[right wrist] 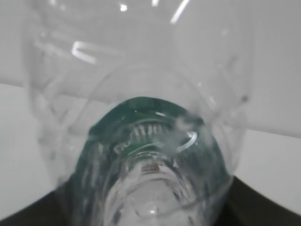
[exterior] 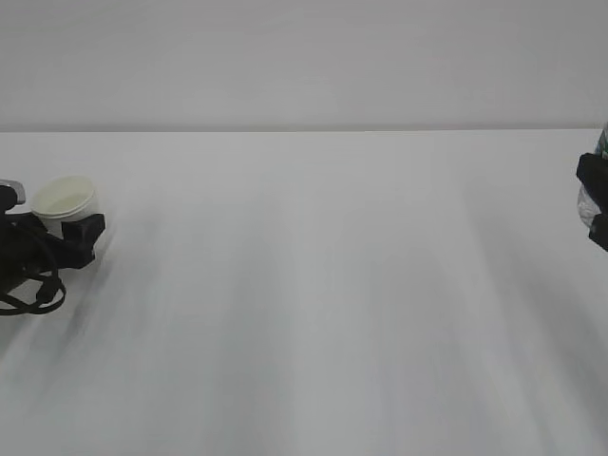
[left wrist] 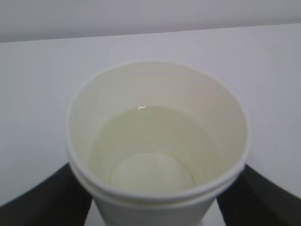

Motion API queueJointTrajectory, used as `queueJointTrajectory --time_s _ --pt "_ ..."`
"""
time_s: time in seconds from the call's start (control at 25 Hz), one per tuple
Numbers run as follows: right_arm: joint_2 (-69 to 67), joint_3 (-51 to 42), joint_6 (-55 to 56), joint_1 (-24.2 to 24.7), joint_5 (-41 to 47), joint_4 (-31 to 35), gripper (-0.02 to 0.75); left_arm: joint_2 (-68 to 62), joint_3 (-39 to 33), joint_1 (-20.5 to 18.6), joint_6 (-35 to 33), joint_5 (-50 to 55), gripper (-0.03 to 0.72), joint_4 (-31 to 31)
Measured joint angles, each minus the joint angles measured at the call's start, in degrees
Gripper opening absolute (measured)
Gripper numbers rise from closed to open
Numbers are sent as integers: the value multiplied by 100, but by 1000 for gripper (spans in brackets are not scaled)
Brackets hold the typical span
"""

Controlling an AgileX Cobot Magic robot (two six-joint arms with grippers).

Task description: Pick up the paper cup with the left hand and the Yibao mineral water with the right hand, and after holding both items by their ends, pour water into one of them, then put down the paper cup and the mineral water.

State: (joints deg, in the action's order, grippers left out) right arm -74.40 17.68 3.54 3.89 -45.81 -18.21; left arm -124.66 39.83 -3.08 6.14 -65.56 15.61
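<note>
Paper cup (exterior: 65, 199) is seen at far left of the table (exterior: 313, 285), clamped between the fingers of the left hand (exterior: 57, 233); in the left wrist view the dark fingers (left wrist: 44, 197) are pressed on both sides of the cup wall just under the rim. Clear water is seen inside the cup, roughly half full, cup upright. Yibao mineral water (right wrist: 141, 141) is clamped in the right hand (exterior: 595, 204) at the right edge of the scene, mostly cut off by the frame; the green label is visible through the clear plastic in the right wrist view. Cup and bottle are held well apart.

Pouring is judged done, so put-down is the step in hand. The cup should be kept level so nothing is spilled; whether its base is already touching the table cannot be told. Fingers should be released only once the base is flat, then drawn straight back without brushing the thin wall. The bottle should be set upright before release, since it is easily tipped
</note>
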Motion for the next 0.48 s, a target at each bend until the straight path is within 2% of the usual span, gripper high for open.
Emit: queueJointTrajectory --time_s 0.48 --pt "0 0 0 0 0 0 389 140 -315 0 0 0 563 0"
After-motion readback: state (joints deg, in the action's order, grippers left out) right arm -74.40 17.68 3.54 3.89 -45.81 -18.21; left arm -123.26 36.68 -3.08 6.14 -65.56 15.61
